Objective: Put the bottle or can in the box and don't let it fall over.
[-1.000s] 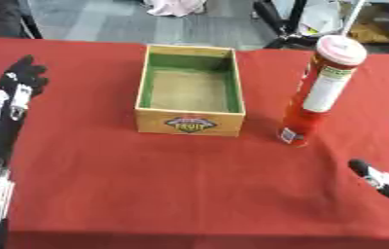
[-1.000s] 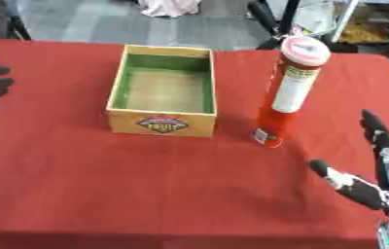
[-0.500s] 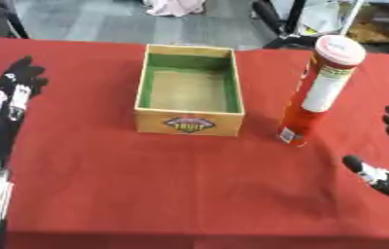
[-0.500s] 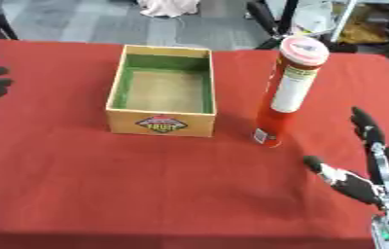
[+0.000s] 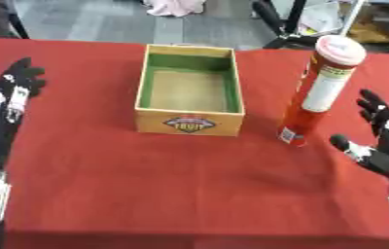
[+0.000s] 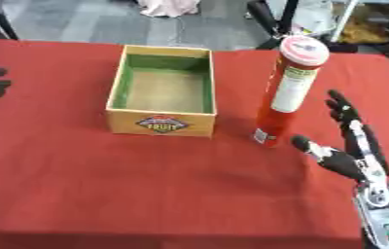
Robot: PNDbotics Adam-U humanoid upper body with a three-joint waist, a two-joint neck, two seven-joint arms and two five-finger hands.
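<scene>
A tall red can (image 6: pixel 284 92) with a white label and a pink lid stands upright on the red table (image 6: pixel 147 185), just right of the box. The wooden box (image 6: pixel 162 96) has a green inside, is empty, and carries a fruit label on its front wall. My right hand (image 6: pixel 354 148) is open a little to the right of the can's base, thumb pointing at it, not touching. Open as well, my left hand (image 5: pixel 9 97) hovers above the table's left edge, far from the box.
Beyond the table's far edge are a grey floor, a pink cloth (image 5: pixel 174 6) and black chair legs (image 5: pixel 270 17). Bare red cloth spreads in front of the box and the can.
My right hand has moved up and leftward, closer to the can's base. The can, the box and the left hand have stayed put.
</scene>
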